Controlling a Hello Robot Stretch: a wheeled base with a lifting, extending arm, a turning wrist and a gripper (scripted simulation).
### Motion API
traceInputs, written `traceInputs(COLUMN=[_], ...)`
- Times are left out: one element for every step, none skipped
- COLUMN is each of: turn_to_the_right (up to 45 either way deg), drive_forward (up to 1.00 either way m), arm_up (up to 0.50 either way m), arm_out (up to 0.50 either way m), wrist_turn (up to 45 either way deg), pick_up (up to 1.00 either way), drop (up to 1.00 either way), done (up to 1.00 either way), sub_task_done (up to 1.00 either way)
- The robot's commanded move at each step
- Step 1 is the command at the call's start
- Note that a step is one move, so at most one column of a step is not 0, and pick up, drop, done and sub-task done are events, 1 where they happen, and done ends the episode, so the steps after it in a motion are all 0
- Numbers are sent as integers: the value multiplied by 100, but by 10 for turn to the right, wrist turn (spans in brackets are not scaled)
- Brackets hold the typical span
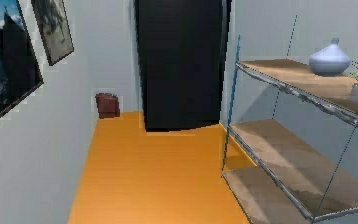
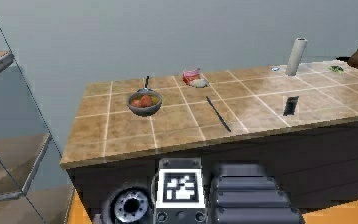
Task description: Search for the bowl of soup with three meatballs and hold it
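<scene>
On the tiled counter [image 2: 187, 125] in the arm side view stands a dark bowl [image 2: 143, 100] with reddish-orange contents and a thin handle-like stick rising from it. I cannot make out how many lumps are in it. At that view's bottom edge are a white marker square [image 2: 180, 188] and the gripper's [image 2: 127, 205] dark rounded body. Its far end cannot be made out, so I cannot tell whether it holds anything.
The counter also carries a pinkish item [image 2: 194, 77], a knife [image 2: 219, 113], a white upright roll [image 2: 297, 55] and a small dark slab [image 2: 290, 104]. In the forward view, an orange floor [image 1: 147, 170] leads to a dark door [image 1: 182, 60]; a shelf unit [image 1: 297, 130] with a vase [image 1: 329, 58] stands right, and a small brown box [image 1: 107, 104] left.
</scene>
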Motion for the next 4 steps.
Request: traceInputs(turn_to_the_right=[0, 0, 0, 0], drive_forward=[0, 0, 0, 0], arm_up=[0, 0, 0, 0], arm_out=[44, 0, 0, 0], wrist_turn=[0, 450, 450, 450], pick_up=[0, 0, 0, 0], drop=[0, 0, 0, 0], done=[0, 0, 0, 0], sub_task_done=[0, 0, 0, 0])
